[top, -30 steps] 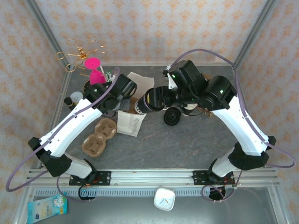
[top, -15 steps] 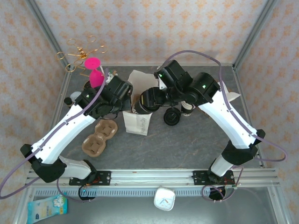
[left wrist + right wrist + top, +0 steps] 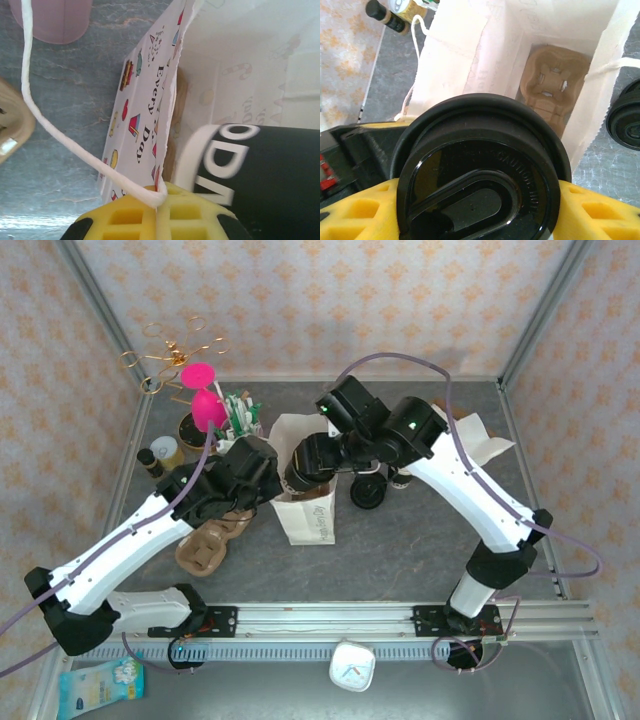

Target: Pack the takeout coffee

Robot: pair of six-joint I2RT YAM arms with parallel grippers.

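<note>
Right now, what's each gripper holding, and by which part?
Right gripper: lidded coffee cup, by its upper sides. Left gripper: paper bag, by its rim.

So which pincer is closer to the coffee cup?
Right. The right pincer is clamped around the coffee cup, at the mouth of the paper bag. The left pincer is just beside the cup, pinching the bag's rim.
</note>
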